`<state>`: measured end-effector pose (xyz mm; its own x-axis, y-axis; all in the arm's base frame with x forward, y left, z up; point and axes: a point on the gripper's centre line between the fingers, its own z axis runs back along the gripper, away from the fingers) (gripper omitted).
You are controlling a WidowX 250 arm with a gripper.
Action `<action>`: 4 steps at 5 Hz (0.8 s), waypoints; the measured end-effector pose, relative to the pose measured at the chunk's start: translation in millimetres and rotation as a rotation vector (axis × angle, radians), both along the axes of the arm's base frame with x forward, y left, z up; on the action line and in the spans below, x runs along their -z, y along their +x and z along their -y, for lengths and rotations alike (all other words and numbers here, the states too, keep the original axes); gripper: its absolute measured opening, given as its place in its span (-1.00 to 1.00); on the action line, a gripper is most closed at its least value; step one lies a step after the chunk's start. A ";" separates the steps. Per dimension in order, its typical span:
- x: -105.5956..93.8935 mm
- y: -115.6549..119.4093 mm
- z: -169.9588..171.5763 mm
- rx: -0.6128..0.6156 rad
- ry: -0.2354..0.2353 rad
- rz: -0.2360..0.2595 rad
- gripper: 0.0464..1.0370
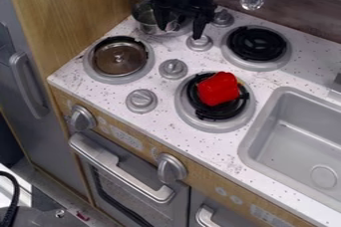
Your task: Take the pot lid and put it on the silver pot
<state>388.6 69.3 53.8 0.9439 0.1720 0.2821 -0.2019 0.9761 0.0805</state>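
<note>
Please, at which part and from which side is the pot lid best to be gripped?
Probably by the small knob at its middle, coming straight down from above: the pot lid lies flat on the burner, and the knob seems raised.

Speckled stovetop (266, 79) — silver pot (143, 14), red object (218, 89), probably pot lid (120, 64).

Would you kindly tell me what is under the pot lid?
Under the lid is a burner: its grey rim shows around the lid, with some black along the lid's far edge. The burner's middle is hidden by the lid.
</note>
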 end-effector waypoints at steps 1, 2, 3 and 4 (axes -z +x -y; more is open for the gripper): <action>16.2 -4.9 0.6 -0.004 -0.010 -0.044 0.92; 22.1 -6.5 -10.7 -0.061 -0.048 -0.032 0.92; 22.0 -12.0 -43.3 -0.146 -0.051 -0.012 0.92; 31.1 -17.4 -64.2 -0.190 -0.037 -0.027 0.92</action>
<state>371.2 133.5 22.7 0.9006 0.3573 0.2476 -0.3808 0.9232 0.0527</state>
